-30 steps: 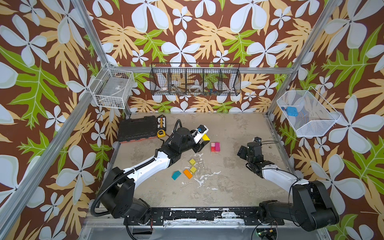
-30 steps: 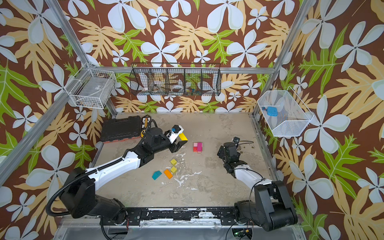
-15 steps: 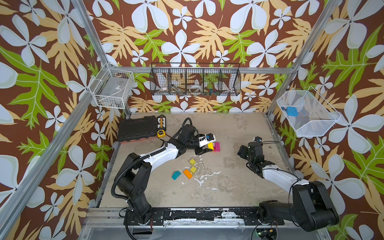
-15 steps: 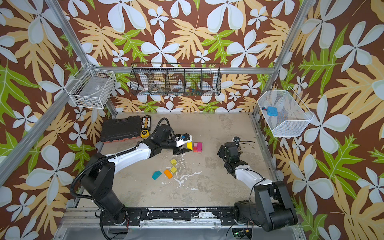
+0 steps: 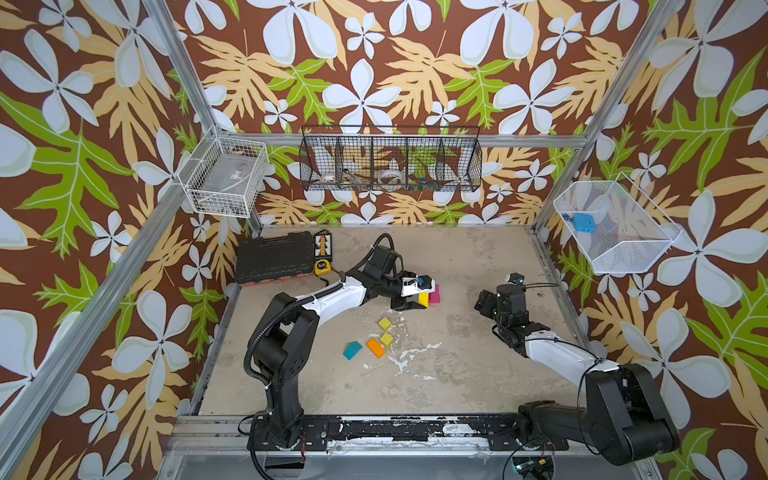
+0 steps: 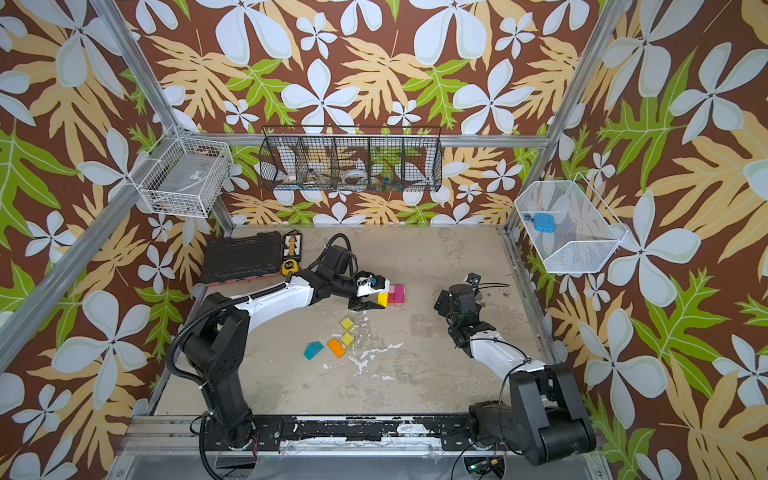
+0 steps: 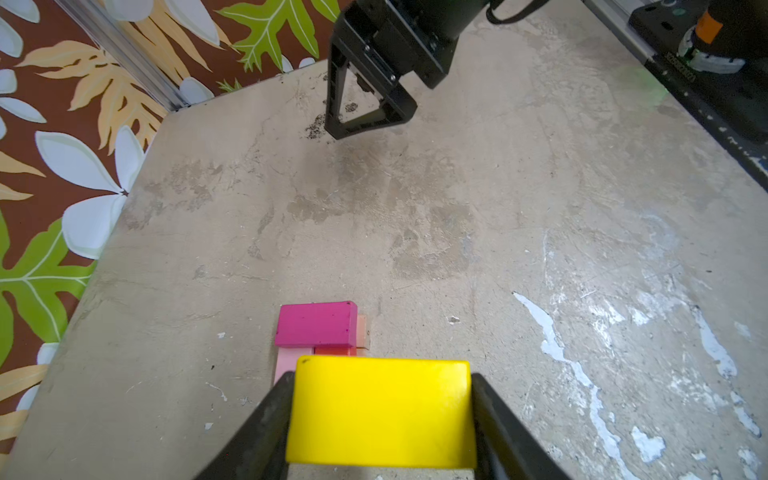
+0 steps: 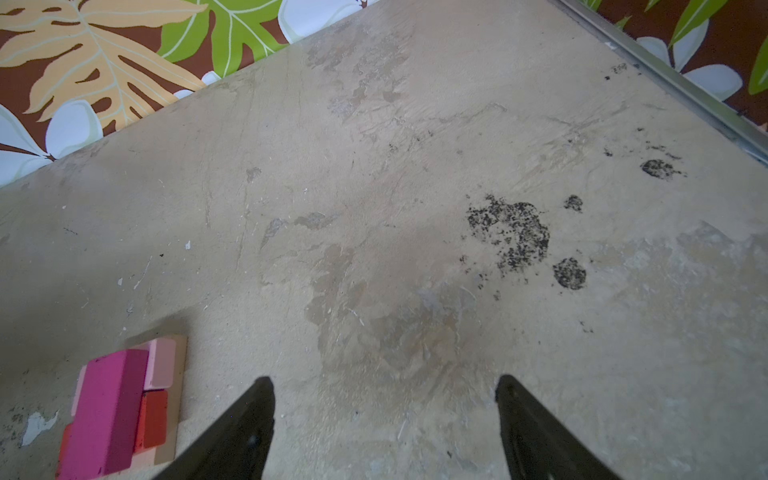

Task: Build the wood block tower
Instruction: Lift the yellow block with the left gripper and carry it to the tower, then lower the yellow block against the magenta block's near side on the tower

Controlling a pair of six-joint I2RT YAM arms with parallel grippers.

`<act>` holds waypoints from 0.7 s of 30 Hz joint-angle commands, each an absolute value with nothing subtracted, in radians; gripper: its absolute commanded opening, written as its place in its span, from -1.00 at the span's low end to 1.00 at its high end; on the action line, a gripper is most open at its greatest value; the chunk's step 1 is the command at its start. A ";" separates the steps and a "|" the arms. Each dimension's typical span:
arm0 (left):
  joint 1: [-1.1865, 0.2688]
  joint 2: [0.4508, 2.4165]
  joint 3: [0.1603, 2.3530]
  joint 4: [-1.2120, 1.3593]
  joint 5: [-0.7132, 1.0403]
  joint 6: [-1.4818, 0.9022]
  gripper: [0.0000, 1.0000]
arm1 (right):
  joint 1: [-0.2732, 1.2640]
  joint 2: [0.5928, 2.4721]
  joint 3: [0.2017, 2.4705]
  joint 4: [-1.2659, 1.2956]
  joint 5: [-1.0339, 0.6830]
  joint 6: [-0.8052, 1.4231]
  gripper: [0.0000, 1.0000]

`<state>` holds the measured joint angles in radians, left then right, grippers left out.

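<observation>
The left end effector (image 7: 380, 376) grasps a yellow brick (image 7: 380, 411) just beside the magenta brick (image 7: 316, 324) topping the low tower (image 5: 434, 293) mid-surface (image 8: 374, 208), while the right end effector (image 8: 384, 386) hangs released and empty, well apart from it, with a teal piece (image 5: 352, 350) and an orange brick (image 5: 375, 347) lying loose.

- Your right gripper (image 8: 385, 380) shows as two black fingertips set wide apart, with only bare table (image 8: 374, 187) between them.
- The tower (image 8: 120, 407) sits off to one side of the fingertips, clear of both.
- Its topmost piece is a magenta brick (image 8: 104, 411), lying over pink bricks (image 8: 162, 365) and a red brick (image 8: 156, 415) on a tan plank (image 8: 180, 374).
- Black speckled stains (image 8: 511, 237) mark the table farther out.
- Floral wallpaper (image 8: 104, 54) and a metal rail (image 8: 665, 79) border the table.
</observation>
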<state>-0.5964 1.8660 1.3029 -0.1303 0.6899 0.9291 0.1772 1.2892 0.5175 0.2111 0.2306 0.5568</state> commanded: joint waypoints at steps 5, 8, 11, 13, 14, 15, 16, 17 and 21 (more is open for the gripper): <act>-0.594 1.923 1.355 -0.219 0.716 1.017 -1.00 | 0.178 1.287 0.518 0.231 0.227 0.554 0.67; -0.591 1.944 1.376 -0.250 0.713 1.040 -1.00 | 0.178 1.286 0.517 0.230 0.229 0.553 0.67; -0.589 1.974 1.409 -0.279 0.721 1.060 -1.00 | 0.178 1.287 0.518 0.230 0.229 0.554 0.67; -0.590 1.996 1.436 -0.297 0.726 1.069 -1.00 | 0.178 1.285 0.516 0.231 0.227 0.554 0.67; -0.589 2.008 1.450 -0.308 0.728 1.073 -1.00 | 0.178 1.284 0.515 0.230 0.227 0.554 0.67; -0.588 2.017 1.461 -0.312 0.730 1.075 -1.00 | 0.178 1.286 0.517 0.230 0.226 0.552 0.67; -0.588 2.026 1.474 -0.317 0.730 1.078 -1.00 | 0.178 1.287 0.517 0.231 0.224 0.552 0.67; -0.587 2.035 1.485 -0.319 0.730 1.081 -1.00 | 0.178 1.289 0.519 0.231 0.223 0.552 0.67; -0.566 2.072 1.538 -0.296 0.726 1.026 -1.00 | 0.178 1.292 0.521 0.230 0.222 0.551 0.67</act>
